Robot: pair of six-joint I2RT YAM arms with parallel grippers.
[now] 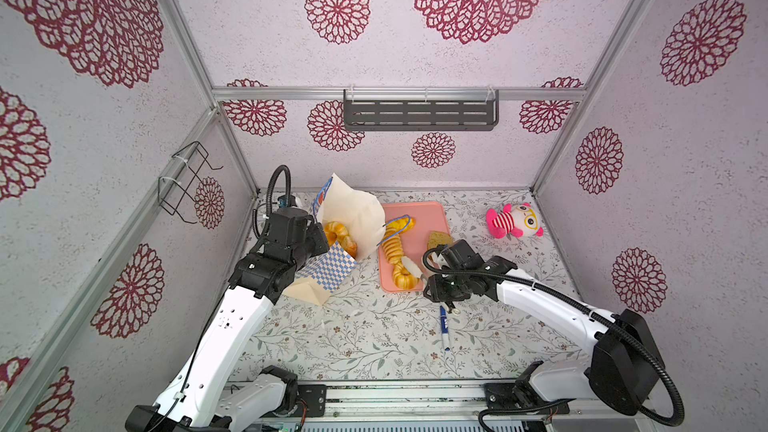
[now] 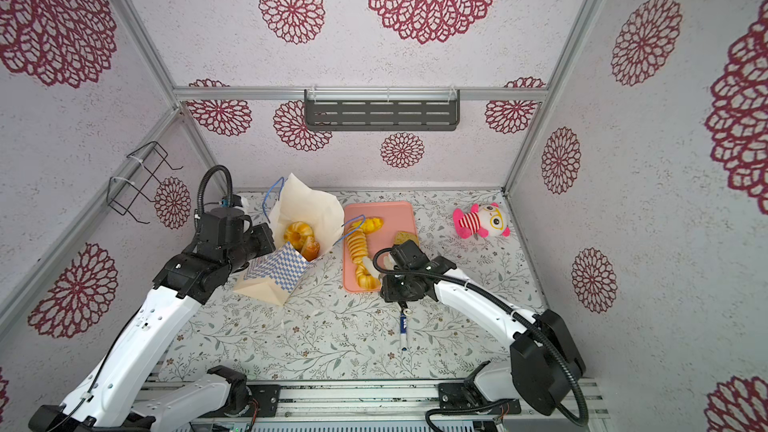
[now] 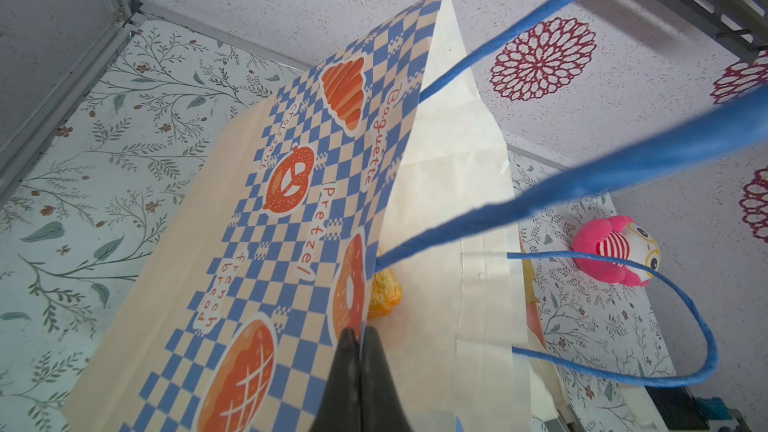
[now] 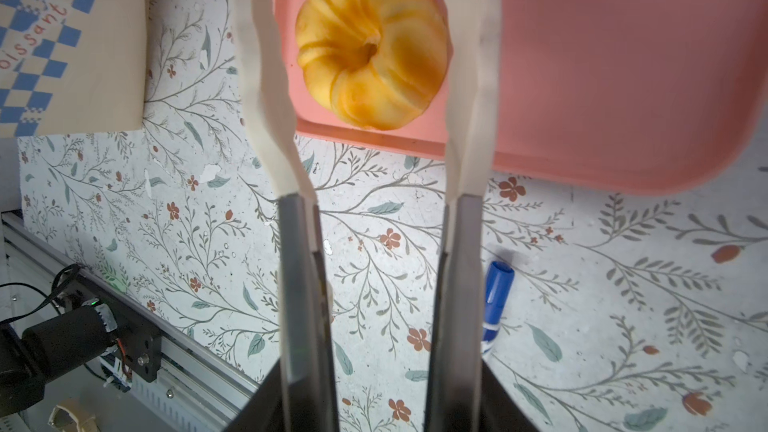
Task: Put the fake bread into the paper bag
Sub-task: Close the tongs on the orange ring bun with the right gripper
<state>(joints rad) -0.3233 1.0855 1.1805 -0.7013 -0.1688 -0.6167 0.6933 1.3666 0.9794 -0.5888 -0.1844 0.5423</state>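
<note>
You are looking at one paper bag (image 1: 332,274) showing two pastries, a ring cake (image 1: 334,231) and a browner bun (image 1: 351,248), possibly more hiding deeper. One pink tray (image 1: 424,218) is carrying four: second ring cake (image 1: 405,279), ridged loaf (image 1: 390,247), yellow pastry (image 1: 402,224), brown wedge (image 1: 439,238). One plush toy (image 1: 515,221) and one marker (image 1: 444,328) are lying apart.

Both top views look down from high in front, pink tray (image 1: 428,218) mid-scene. Left wrist view sits close against the paper bag (image 3: 291,201) left of the tray; right wrist view, close over the tray's near edge, shares its ring cake (image 4: 370,43) with them.
</note>
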